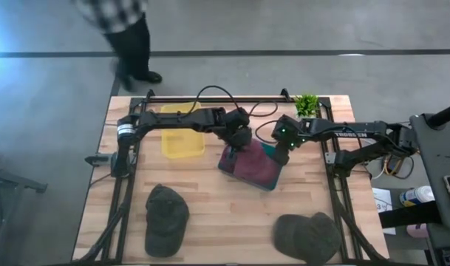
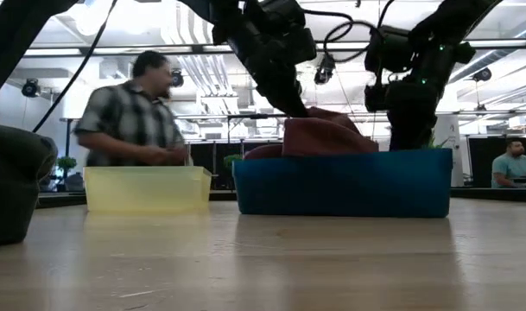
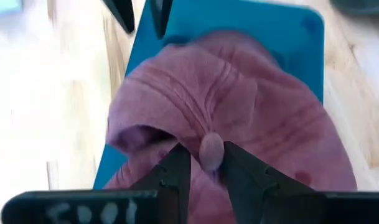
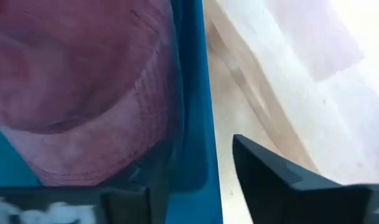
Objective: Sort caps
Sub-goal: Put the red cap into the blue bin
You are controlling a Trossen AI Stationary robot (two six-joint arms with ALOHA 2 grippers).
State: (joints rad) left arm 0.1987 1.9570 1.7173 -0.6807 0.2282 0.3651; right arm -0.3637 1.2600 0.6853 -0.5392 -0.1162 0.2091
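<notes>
Maroon caps (image 1: 250, 164) lie in the teal bin (image 1: 226, 168) at mid-table; how many they are I cannot tell. My left gripper (image 1: 236, 150) is over the bin's far left part, shut on the upper maroon cap (image 3: 239, 106). My right gripper (image 1: 280, 157) is open at the bin's right wall (image 4: 194, 112), one finger inside and one outside. One olive-grey cap (image 1: 165, 218) lies on the table at the near left. Olive-grey cloth (image 1: 307, 236), one cap or two I cannot tell, lies at the near right. My left gripper pinches a small rounded bit of the maroon cap's crown (image 3: 211, 151) between its two fingers, coming from above. The cap sits in the teal bin, its cloth humped above the rim (image 2: 319, 136). My right gripper stands astride the bin's wall; whether a finger touches it I cannot tell.
A yellow bin (image 1: 182, 131) stands left of the teal one, near the far edge. A small green plant (image 1: 307, 103) is at the far right. A person (image 1: 125, 37) stands beyond the far edge, also in the low view (image 2: 133, 117). Bare wood lies between the two olive-grey heaps.
</notes>
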